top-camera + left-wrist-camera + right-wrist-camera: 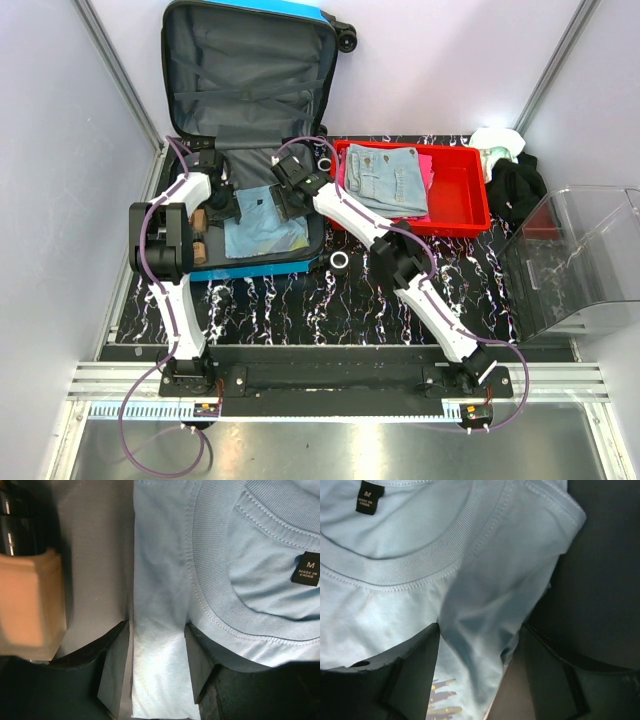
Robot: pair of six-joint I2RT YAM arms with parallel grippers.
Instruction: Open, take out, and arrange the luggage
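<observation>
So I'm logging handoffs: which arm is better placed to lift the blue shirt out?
Neither clearly: left claw and right claw each straddle a fold of the light blue shirt inside the luggage.

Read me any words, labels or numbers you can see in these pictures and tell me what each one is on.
"M" on the black neck label of the light blue T-shirt.
"MADE IN CHINA" on the same label, below the M, left wrist view.
In the right wrist view the line under the M is too blurred to read.
The shirt's yellow print: unreadable.
</observation>
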